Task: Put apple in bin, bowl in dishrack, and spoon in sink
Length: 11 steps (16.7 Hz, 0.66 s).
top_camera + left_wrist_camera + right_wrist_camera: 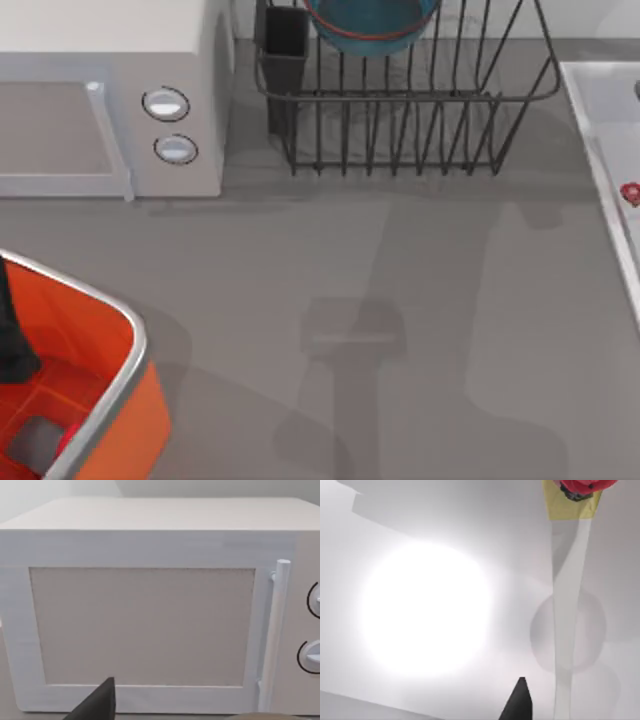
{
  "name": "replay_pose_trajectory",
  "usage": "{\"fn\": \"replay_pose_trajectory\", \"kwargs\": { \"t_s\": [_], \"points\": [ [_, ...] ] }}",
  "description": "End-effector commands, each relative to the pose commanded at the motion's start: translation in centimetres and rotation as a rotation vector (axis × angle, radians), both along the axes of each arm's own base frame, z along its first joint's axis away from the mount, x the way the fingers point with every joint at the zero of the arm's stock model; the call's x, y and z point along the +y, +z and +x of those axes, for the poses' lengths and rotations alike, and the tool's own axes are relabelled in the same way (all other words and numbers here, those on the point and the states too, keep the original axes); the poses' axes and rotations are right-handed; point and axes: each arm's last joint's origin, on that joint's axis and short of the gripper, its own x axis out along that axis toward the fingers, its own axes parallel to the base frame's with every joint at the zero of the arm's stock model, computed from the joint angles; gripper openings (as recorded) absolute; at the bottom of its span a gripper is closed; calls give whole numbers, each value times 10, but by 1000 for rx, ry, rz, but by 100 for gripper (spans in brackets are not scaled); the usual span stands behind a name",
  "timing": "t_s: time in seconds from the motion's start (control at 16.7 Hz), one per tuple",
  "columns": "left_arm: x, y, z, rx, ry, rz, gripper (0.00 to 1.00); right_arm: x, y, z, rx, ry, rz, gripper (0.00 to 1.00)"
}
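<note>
The teal bowl (372, 25) with its reddish rim sits inside the black wire dishrack (400, 120) at the back of the table. In the orange bin (120, 400) at the front left, a small part of the red apple (68, 437) shows behind the silver rim. My left arm (12, 330) reaches over the bin as a dark shape; one dark fingertip (101, 702) of its gripper faces the white box. The spoon (567, 625), pale-handled with a yellow and red end, lies in the sink (600, 120) at the right. One fingertip (520, 700) of my right gripper hangs over the basin beside the spoon.
A white box with two round knobs (170, 125) and a door handle (274, 630) stands at the back left, next to the rack. A dark rectangular cup (286, 40) sits at the rack's left corner. Bare grey tabletop (400, 300) lies between bin, rack and sink.
</note>
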Motion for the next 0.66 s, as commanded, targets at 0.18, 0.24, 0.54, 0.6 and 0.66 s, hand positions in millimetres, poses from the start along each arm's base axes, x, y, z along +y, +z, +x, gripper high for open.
{"fn": "replay_pose_trajectory", "kwargs": {
  "t_s": [0.18,0.24,0.54,0.6,0.66],
  "points": [
    [0,0,0,0,0,0,100,0,0,0,0,0,0,83],
    [0,0,0,0,0,0,100,0,0,0,0,0,0,90],
    [0,0,0,0,0,0,100,0,0,0,0,0,0,100],
    [0,0,0,0,0,0,100,0,0,0,0,0,0,100],
    [0,0,0,0,0,0,100,0,0,0,0,0,0,100]
  ]
}}
